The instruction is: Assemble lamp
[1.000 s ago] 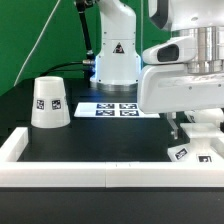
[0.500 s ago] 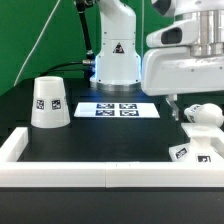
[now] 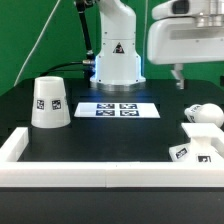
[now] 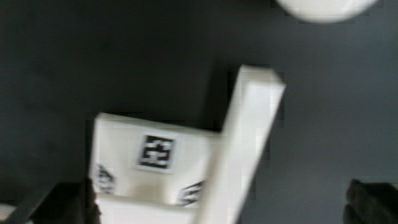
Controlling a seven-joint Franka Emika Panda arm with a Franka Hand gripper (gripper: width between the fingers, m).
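Observation:
The white stepped lamp base (image 3: 200, 147) sits at the exterior view's right, against the white frame. The round-headed bulb (image 3: 206, 113) lies just behind it, apart from my gripper. The tapered shade (image 3: 50, 102) stands mouth down at the exterior view's left. My gripper (image 3: 182, 82) hangs high above the base and bulb, open and empty. In the wrist view the tagged base (image 4: 157, 158) lies below my gripper (image 4: 214, 206), beside a white frame wall (image 4: 260, 120). The bulb (image 4: 327, 8) shows at the picture's edge. The dark fingertips (image 4: 54, 204) stand wide apart.
A raised white frame (image 3: 90, 172) borders the black table at the front and left. The marker board (image 3: 118, 108) lies in the middle at the back. The white robot pedestal (image 3: 116, 60) with a triangle sticker stands behind it.
My gripper has risen at a slant from low over the base to high above it. The bulb, partly hidden before, is now in plain view. The parts have not moved.

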